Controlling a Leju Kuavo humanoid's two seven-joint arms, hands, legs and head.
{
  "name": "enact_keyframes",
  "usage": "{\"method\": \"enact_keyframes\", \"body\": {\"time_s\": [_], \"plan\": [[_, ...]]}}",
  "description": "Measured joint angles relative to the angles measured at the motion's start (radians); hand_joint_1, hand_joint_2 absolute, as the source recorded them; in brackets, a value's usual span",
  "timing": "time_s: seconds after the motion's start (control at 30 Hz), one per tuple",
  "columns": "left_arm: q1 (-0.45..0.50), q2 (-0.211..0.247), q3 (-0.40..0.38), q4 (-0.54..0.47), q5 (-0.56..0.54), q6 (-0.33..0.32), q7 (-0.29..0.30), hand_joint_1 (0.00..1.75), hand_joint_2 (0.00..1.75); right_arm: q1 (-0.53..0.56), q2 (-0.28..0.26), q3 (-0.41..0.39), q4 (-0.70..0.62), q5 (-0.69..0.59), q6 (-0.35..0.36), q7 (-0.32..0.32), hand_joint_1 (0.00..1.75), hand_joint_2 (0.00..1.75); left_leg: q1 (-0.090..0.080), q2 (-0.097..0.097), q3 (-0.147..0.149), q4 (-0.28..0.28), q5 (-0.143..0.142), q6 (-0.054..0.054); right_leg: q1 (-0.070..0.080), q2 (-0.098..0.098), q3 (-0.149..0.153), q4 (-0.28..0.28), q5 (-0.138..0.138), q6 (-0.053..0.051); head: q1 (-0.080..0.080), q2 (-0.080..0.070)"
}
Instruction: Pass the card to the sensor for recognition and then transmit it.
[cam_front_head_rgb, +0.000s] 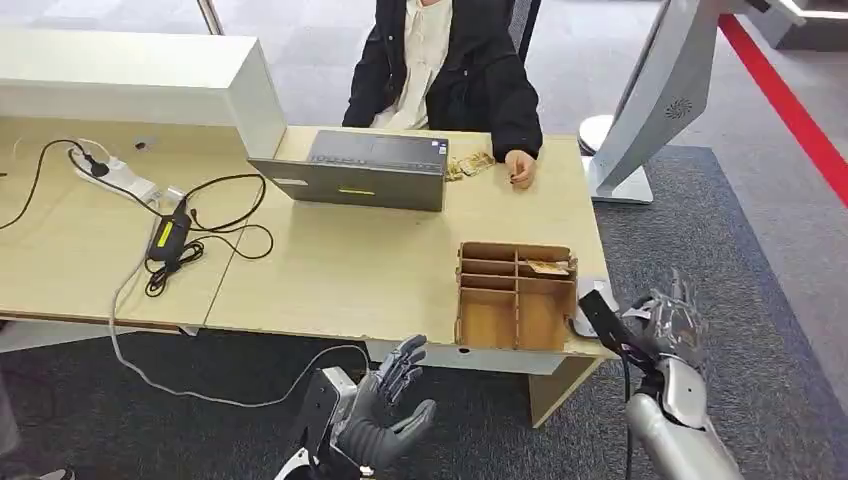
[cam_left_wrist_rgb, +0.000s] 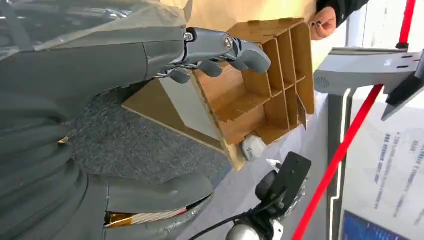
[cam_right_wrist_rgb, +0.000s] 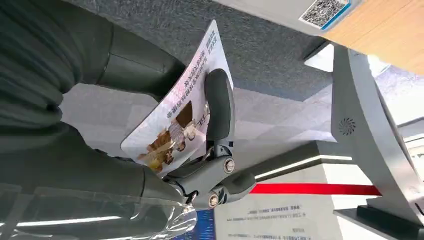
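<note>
While a person's hand (cam_front_head_rgb: 519, 167) is resting on the desk (cam_front_head_rgb: 360, 270) beside a laptop (cam_front_head_rgb: 362, 170), the right robot hand (cam_front_head_rgb: 668, 325) is hovering off the desk's corner near a wooden divider box (cam_front_head_rgb: 515, 295). Seen from the left wrist, the left robot hand (cam_left_wrist_rgb: 220, 50) is spreading its fingers, holding nothing. Seen from the right wrist, the right robot hand is pinching the printed card (cam_right_wrist_rgb: 177, 117).

My right hand (cam_right_wrist_rgb: 200, 165) covers part of the card (cam_right_wrist_rgb: 175, 115), whose print I can't read. The person (cam_front_head_rgb: 440, 60) is cut off at the frame's top.
</note>
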Motion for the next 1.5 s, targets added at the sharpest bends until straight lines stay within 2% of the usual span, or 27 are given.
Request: {"method": "enact_keyframes", "body": {"time_s": [0.9,1.5], "plan": [[-0.009,0.012,-0.002,0.000,0.003,-0.051,0.000,0.00,1.75,0.007,0.011,0.061,0.000,-0.018,0.004,0.027,1.75,1.75,0.000,0.000,0.000,0.000,0.000,0.000,0.000,0.000,0.000,0.000,0.000,0.000,0.000,0.000],[-0.008,0.016,-0.002,0.000,0.003,-0.076,0.000,0.00,1.75,0.010,0.005,0.090,0.007,-0.004,0.048,0.053,1.75,1.75,0.000,0.000,0.001,0.000,0.000,0.000,0.000,0.000,0.000,0.000,0.000,0.000,0.000,0.000]]}}
